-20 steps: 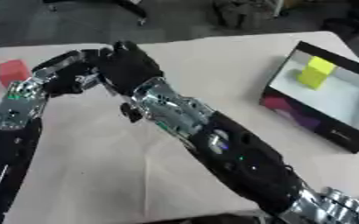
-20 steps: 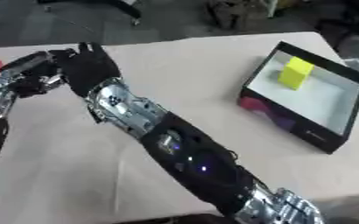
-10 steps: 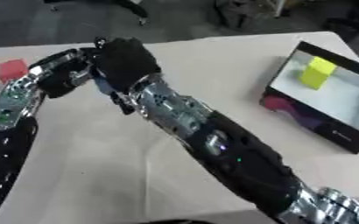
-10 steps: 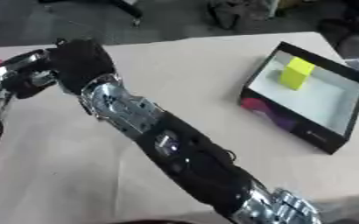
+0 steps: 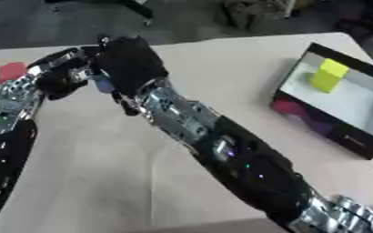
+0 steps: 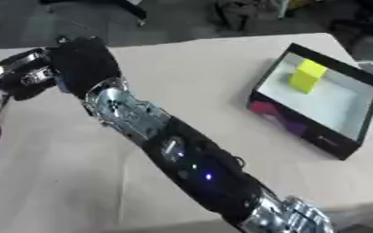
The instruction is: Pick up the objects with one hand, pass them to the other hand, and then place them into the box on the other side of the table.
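Two black robot hands meet at the table's far left: the right hand [image 5: 128,61] and left hand [image 5: 62,75] close together around a small bluish object [image 5: 103,84]; which one grips it, I cannot tell. This looks like the handover. Next, the right hand must carry it to the black box [image 5: 345,136]. One yellow block [image 5: 327,75] lies inside; one red block [image 5: 11,71] waits on the table.

Desk [image 5: 102,182]: matt beige, smooth. Box [image 6: 357,141]: glossy black walls, pale matt floor. Arm [image 5: 182,118]: shiny silver metal, black casing.
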Controlling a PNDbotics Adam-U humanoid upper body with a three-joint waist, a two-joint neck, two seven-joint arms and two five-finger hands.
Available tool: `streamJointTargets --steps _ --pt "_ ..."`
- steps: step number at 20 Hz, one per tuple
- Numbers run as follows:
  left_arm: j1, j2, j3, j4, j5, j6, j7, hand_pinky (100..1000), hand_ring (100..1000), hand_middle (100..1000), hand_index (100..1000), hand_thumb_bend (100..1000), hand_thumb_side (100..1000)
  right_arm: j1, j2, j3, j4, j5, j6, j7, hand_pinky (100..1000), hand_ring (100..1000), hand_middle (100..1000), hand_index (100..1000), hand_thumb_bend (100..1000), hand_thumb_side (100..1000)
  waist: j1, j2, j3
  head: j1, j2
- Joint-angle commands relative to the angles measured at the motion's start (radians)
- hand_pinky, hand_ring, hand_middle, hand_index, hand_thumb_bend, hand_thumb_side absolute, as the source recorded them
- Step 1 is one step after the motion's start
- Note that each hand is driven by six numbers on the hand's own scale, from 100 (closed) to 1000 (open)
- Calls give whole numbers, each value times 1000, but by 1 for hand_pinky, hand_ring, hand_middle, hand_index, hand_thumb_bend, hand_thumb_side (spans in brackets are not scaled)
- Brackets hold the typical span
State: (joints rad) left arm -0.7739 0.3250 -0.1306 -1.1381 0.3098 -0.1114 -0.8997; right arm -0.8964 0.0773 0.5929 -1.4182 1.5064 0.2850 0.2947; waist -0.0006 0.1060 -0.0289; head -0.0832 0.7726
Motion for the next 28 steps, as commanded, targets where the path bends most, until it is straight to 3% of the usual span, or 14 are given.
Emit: streamJointTargets --steps 1,4,7,10,16,19,23,26,28 --pt "-16 20 14 -33 54 -1 -7 737 546 566 763 507 1000 1 -36 -36 32 23 15 -6 100 342 294 294 167 100 5 -13 0 -5 -3" --pt "-14 21 14 -48 85 6 -7 747 557 577 773 561 1000 3 -36 -41 40 18 29 -12 100 342 292 294 147 100 5 -12 1 -8 -3" --pt "-9 24 3 -73 116 -5 -7 761 566 580 779 488 1000 8 -35 -51 49 4 54 -28 100 337 285 295 100 100 5 -12 0 -10 -3" --pt "1 28 -12 -106 161 -18 -7 769 574 584 783 473 992 13 -35 -67 64 -28 100 -60 100 333 279 294 100 100 5 -12 0 -11 -3" --pt "18 38 -15 -147 206 -10 -7 773 583 589 783 508 1000 27 -37 -109 99 -126 213 -167 100 318 260 293 100 100 6 -12 -1 -13 -3" --pt "24 39 -5 -148 221 15 -7 773 585 591 783 533 1000 29 -42 -115 118 -170 242 -225 100 319 261 294 100 100 5 -12 -1 -14 -3" --pt "27 41 14 -124 216 62 -7 772 593 602 797 570 1000 27 -48 -107 122 -164 235 -269 100 328 271 297 100 100 4 -13 -1 -15 -3" --pt "25 43 38 -83 176 96 -7 770 598 608 800 554 1000 18 -55 -95 97 -94 199 -255 100 341 290 298 100 100 3 -14 0 -15 -3" --pt "22 43 58 -53 152 108 -7 770 603 613 805 538 1000 13 -58 -93 69 -39 172 -228 100 357 308 297 151 100 2 -15 -1 -16 -3"
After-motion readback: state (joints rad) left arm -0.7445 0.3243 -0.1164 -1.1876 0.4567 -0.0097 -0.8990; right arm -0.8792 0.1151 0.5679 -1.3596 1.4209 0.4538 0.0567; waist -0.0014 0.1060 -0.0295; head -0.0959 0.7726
